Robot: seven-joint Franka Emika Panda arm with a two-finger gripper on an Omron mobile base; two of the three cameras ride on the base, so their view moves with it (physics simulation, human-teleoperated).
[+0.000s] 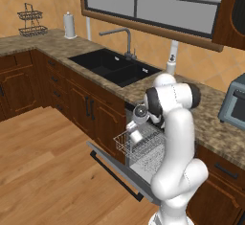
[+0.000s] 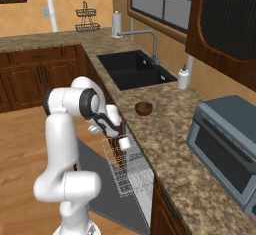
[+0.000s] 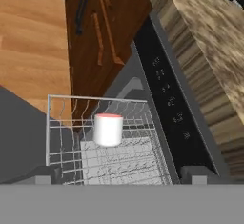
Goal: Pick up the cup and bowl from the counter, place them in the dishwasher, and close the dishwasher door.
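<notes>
- My gripper is wide open over the rack and holds nothing.
- The cup lies on its side in the rack, just under my fingers. I think that step is done.
- The bowl is on the counter, near the sink.
- Next I think I must lift up, reach for the bowl and grab it.
- The door is down. It gets shut last.
- I see no words I can read.

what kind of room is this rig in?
A rendered home kitchen, by the look of it: a black double sink set in a granite counter, an open dishwasher with its wire rack pulled out, and a toaster oven.
</notes>
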